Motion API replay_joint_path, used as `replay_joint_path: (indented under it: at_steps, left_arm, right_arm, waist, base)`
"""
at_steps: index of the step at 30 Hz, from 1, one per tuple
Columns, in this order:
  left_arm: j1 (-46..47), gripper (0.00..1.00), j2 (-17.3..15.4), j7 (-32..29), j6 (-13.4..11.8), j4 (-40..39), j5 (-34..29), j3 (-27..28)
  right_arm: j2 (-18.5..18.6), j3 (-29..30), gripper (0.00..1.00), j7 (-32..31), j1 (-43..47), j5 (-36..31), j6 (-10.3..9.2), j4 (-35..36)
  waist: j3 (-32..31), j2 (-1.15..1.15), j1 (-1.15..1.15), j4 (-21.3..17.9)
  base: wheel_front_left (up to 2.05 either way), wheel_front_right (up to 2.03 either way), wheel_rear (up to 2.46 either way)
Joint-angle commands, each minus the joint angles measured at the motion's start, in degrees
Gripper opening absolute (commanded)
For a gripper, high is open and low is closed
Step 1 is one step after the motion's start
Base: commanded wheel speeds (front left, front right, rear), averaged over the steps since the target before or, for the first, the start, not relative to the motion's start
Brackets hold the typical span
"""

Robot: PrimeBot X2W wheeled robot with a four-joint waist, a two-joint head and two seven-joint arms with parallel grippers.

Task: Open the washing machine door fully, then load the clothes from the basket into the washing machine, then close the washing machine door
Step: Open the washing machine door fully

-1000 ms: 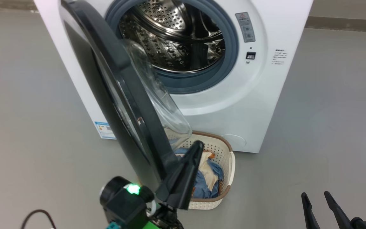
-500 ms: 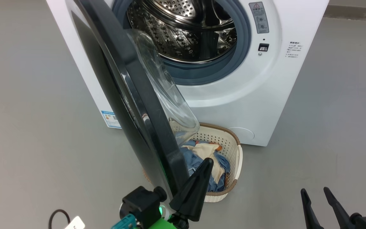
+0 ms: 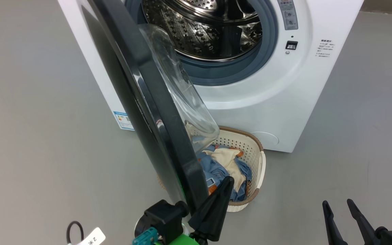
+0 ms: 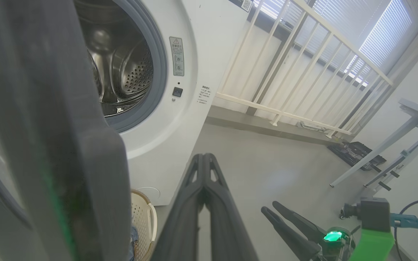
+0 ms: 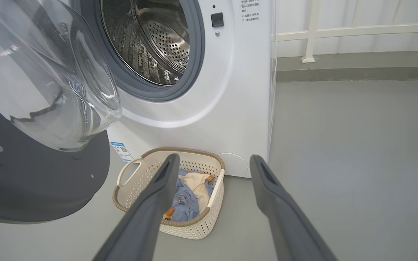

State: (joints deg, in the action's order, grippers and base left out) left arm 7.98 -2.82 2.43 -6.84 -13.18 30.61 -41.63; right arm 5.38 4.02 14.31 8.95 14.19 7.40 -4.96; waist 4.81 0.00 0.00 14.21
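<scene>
Door (image 3: 138,78) stands edge-on hard against left claw (image 3: 229,179) on its left side, overhanging part of basket (image 3: 240,141). Drum (image 3: 209,30) mouth unblocked ahead. Open floor (image 3: 352,143) around right claw (image 3: 337,202).

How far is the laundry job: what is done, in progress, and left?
Done: the washing machine door is swung well out, the drum exposed. In hand: the shut left gripper sits at the door's lower edge, probably pushing it wider; the right gripper is open, empty. Left: the clothes lie in the basket; loading and closing remain.
</scene>
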Motion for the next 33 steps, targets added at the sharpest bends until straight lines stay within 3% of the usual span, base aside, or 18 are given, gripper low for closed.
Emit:
replay_joint_path:
  at_steps: [1, 33]
  left_arm:
    - [2.0, 0.0, -0.1, 0.0, -0.5, -1.1, 0.5, 1.5]
    - [3.7, 0.0, -0.2, 2.1, -6.5, 4.4, -1.9, 1.4]
  right_arm:
    - [0.9, -1.8, 1.0, 0.7, -2.4, 0.1, 0.09, 1.1]
    - [0.8, -2.3, 1.0, 0.7, -2.7, 0.2, 0.09, 0.8]
  waist:
    - [0.2, 0.0, 0.0, 0.4]
    - [0.0, 0.0, 0.0, 2.1]
  base:
    - [0.0, 0.0, 0.0]
    - [0.0, 0.0, 0.0]
